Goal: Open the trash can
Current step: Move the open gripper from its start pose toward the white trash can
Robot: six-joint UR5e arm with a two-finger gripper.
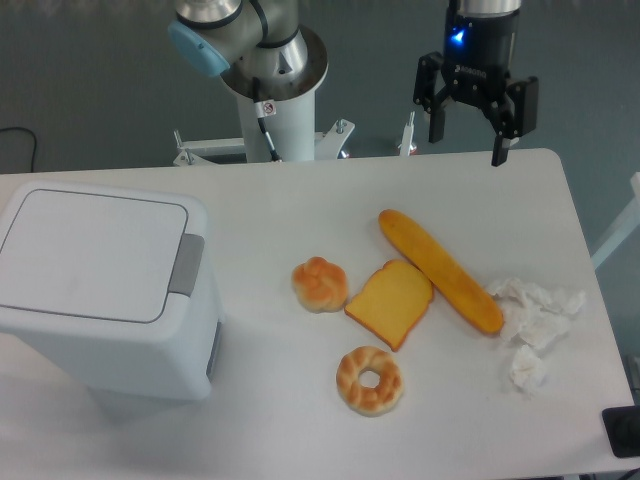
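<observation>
- White table (300, 215) under grey backdrop; single fixed view.
- Landmark: bread slice (390, 303), mid-table.
- Trash can (105, 290): well left of the slice, at the table's left edge. Lid flat and closed, grey push tab (186, 265) on the side facing the slice.
- Round bun (320, 283) just left of the slice; baguette (440, 270) beside it to the right, diagonal; ring-shaped pastry (370, 380) near, in front.
- Crumpled paper (533, 322) right of the slice, beyond the baguette.
- My gripper (466, 150): above the far table edge, behind and right of the slice, well apart from the trash can. Jaws spread, nothing between them.
</observation>
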